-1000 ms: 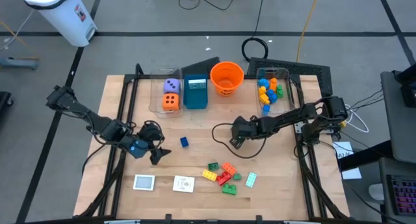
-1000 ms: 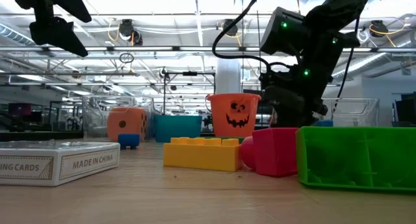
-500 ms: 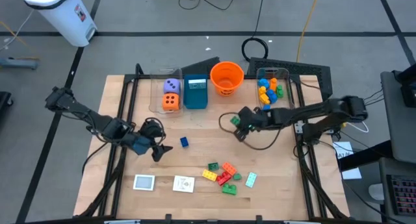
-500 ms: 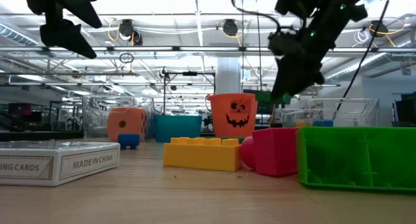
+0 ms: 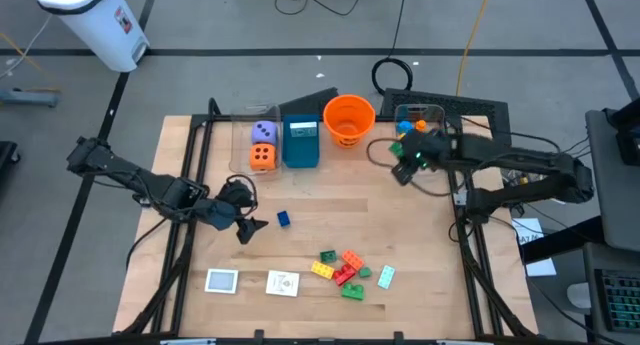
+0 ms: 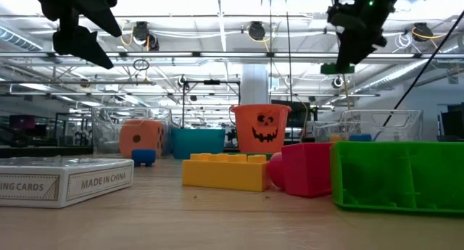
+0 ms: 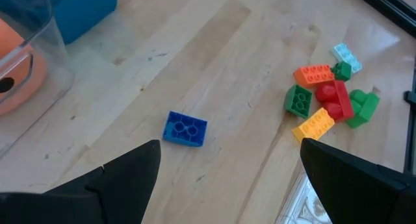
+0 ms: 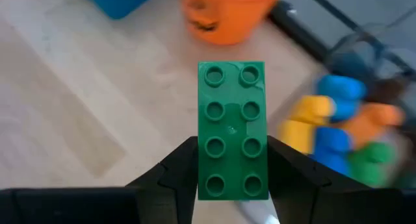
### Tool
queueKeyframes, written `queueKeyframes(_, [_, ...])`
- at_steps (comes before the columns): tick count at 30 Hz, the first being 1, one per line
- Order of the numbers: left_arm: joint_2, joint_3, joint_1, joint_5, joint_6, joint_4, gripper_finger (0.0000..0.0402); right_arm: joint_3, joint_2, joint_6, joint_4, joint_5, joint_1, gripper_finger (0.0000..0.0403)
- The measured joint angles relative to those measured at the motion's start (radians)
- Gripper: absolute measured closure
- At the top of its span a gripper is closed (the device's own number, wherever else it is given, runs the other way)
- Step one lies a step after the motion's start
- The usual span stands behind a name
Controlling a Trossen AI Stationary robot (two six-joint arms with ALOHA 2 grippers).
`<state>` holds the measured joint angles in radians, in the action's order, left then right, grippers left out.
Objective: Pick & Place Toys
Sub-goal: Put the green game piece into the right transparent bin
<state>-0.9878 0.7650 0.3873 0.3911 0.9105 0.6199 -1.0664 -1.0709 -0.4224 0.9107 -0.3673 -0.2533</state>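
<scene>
My right gripper [image 5: 402, 165] is shut on a green eight-stud brick [image 8: 231, 120] and hangs high over the table's far right, beside a clear bin [image 5: 432, 113] of coloured bricks. My left gripper [image 5: 247, 226] hovers open over the left middle. A small blue brick [image 7: 184, 129] lies flat on the wood just ahead of the left gripper's fingers. Several more bricks [image 5: 345, 270] lie in a heap near the front edge. Two flat white cards [image 5: 222, 281] lie to the heap's left. My right gripper pinches the green brick by its two long sides [image 8: 200, 175] between the two fingers, at the end nearest the wrist. The fingers slant down and lie along the brick, which sticks out ahead of them. The brick is lifted clear, studs toward the camera.
Along the far edge stand a clear bin [image 5: 240, 135] with an orange and a purple die, a teal box [image 5: 300, 142] and an orange bucket [image 5: 349, 119]. Bare wood lies in the table's middle. Dark frame rails [image 5: 190, 185] run down both sides.
My right gripper has risen from low over the table's middle and swung toward the far right, up beside the clear bin of bricks, carrying the green brick well clear of the wood.
</scene>
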Motion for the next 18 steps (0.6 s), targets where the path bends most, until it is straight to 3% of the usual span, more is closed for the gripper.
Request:
queueKeyframes(8, [0.000,0.000,-0.020,-0.025,-0.022,-0.017,0.0023,-0.124,0.032,0.086,0.189,0.003,-0.196,0.0260])
queueKeyframes(18, [0.000,0.000,-0.021,-0.033,-0.025,-0.047,0.0023,-0.017,0.033,0.124,0.201,0.137,-0.373,0.0260])
